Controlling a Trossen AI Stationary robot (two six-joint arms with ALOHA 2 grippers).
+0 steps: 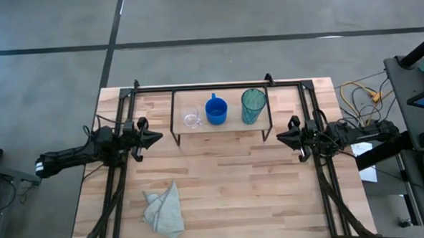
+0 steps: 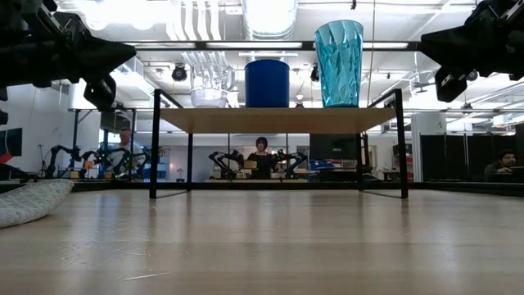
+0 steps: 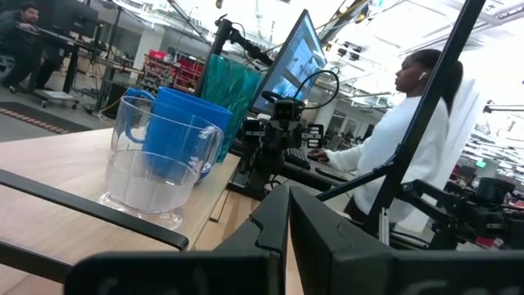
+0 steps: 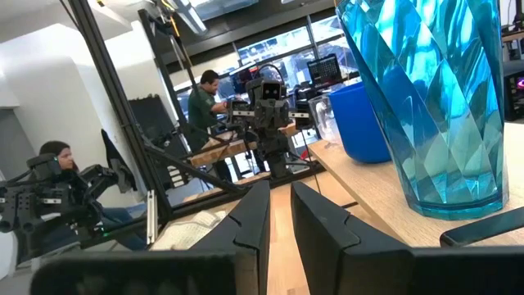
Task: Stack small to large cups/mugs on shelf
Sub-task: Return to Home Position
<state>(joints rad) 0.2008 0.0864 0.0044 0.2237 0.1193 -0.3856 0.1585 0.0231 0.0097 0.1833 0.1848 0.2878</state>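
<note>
Three cups (image 1: 215, 109) stand on one shelf (image 1: 219, 126); left gripper (image 1: 155, 137) clenched, right gripper (image 1: 281, 137) slightly parted, both empty.

Your high camera looks straight down on the whole table (image 1: 222, 197). Your low one sits at the table's near edge, level, facing the shelf (image 2: 278, 120). Both wrist cameras crowd close, sharing that shelf from opposite ends.
</note>
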